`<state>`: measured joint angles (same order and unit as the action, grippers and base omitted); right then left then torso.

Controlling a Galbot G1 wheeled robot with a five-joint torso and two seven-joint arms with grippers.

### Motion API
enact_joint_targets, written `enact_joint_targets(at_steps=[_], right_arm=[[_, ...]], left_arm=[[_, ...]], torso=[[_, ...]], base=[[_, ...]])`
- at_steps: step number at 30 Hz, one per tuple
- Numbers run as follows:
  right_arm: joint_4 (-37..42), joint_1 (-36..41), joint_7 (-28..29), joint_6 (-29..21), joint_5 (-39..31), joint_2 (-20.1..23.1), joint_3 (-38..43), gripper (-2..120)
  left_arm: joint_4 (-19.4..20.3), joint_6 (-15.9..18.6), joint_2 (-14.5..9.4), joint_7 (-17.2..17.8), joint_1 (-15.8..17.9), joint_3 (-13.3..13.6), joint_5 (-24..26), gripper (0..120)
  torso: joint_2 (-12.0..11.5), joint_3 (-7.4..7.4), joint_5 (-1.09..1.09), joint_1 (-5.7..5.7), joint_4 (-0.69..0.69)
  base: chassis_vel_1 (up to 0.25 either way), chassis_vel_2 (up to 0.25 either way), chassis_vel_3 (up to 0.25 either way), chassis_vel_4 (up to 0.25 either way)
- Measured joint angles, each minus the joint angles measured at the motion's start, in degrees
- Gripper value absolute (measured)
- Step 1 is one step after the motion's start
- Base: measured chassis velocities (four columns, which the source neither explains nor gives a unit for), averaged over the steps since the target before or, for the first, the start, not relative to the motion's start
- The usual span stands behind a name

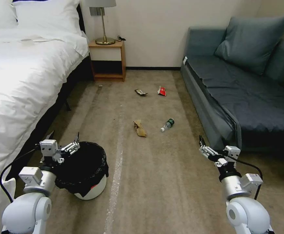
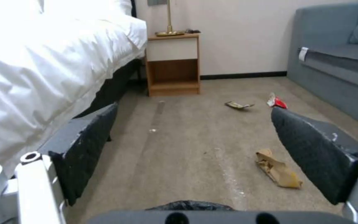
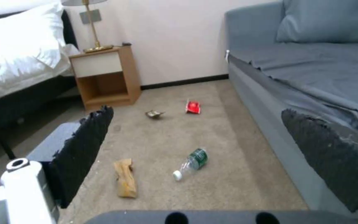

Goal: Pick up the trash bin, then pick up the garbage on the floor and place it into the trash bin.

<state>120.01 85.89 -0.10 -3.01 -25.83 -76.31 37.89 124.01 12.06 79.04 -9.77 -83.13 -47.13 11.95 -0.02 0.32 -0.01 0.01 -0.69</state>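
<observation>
The trash bin (image 1: 91,190), white with a black bag over its rim, stands on the floor (image 1: 155,195) at the near left. My left gripper (image 1: 64,137) hangs open above the bin's far left rim; the left wrist view shows its fingers (image 2: 85,146) spread wide and the bag's edge (image 2: 189,205) just below. Garbage lies ahead on the carpet: a brown paper bag (image 1: 140,127), a clear bottle (image 1: 168,124), a red wrapper (image 1: 162,91) and a dark-and-yellow wrapper (image 1: 141,92). My right gripper (image 1: 201,143) is open at the near right, holding nothing.
A white bed (image 1: 21,74) runs along the left. A grey sofa (image 1: 239,94) runs along the right. A wooden nightstand (image 1: 107,60) with a lamp stands at the far wall. The carpet lane between bed and sofa holds the litter.
</observation>
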Motion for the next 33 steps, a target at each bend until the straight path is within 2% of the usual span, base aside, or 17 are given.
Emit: enact_joint_targets(at_steps=[19, 33], right_arm=[[-0.6, 1.4, -0.3, 1.2, 3.4, 0.0, -1.5, 100], [-0.6, 1.2, -0.4, 1.1, 3.5, 0.0, -1.6, 100]], left_arm=[[-0.4, -0.2, 0.5, 0.5, -0.4, -0.2, -0.1, 100], [-0.4, -0.3, 0.5, 0.5, -0.6, -0.3, -0.1, 99]], torso=[[0.0, 0.00, 0.00, 0.00, 0.00], [0.0, 0.00, 0.00, 0.00, 0.00]], base=[[0.000, 0.000, 0.000, 0.000], [0.000, 0.000, 0.000, 0.000]])
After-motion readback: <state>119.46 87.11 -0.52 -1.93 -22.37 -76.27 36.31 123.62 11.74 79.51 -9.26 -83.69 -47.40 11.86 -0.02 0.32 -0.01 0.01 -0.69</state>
